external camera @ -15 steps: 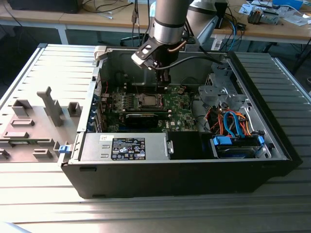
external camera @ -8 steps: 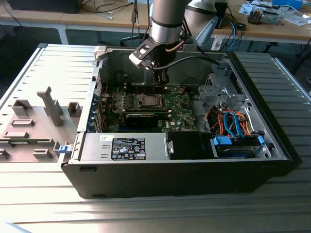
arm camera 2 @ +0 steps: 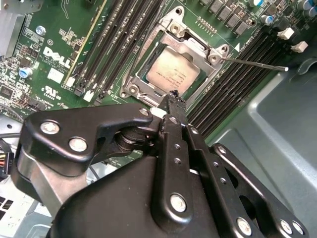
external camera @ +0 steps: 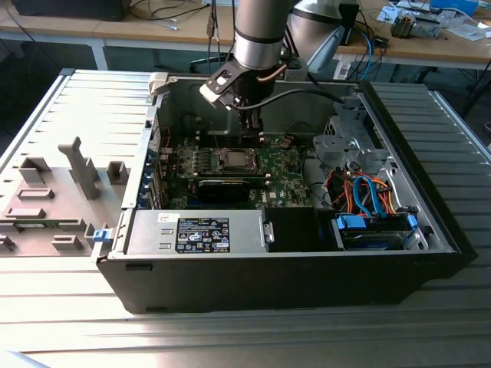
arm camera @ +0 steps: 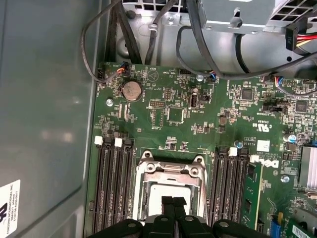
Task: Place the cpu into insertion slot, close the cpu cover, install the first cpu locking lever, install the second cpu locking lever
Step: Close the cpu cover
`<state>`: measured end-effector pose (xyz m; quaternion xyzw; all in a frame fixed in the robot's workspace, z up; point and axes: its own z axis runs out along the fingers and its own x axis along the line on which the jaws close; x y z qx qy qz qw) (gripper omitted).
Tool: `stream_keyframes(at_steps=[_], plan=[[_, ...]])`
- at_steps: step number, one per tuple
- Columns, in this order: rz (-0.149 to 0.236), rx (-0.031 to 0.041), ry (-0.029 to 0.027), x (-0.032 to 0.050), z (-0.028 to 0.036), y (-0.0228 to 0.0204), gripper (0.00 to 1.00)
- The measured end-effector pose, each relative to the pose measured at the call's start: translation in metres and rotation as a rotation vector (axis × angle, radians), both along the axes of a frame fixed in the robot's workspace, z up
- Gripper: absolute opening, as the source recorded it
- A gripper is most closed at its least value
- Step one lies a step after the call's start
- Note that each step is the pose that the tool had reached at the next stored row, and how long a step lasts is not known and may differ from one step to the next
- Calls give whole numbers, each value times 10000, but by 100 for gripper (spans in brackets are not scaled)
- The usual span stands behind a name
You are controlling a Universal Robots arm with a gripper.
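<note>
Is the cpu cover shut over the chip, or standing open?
Shut: in the second wrist view the cpu cover lies flat around the cpu, whose grey top shows through its square opening.

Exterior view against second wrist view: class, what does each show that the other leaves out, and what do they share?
Exterior view: the whole computer case, its labelled power supply box, coloured cables and a grey tray beside it. Second wrist view: a thin lever sticking out beside the chip. Shared: that chip under its metal cover, the green board and the gripper near the chip.
</note>
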<state>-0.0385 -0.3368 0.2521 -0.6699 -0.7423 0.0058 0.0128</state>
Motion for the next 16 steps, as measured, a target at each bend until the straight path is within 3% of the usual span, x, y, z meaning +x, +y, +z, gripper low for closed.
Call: stream_keyframes(at_steps=[16], plan=[[65, 0, 0, -109, -70, 0, 11]])
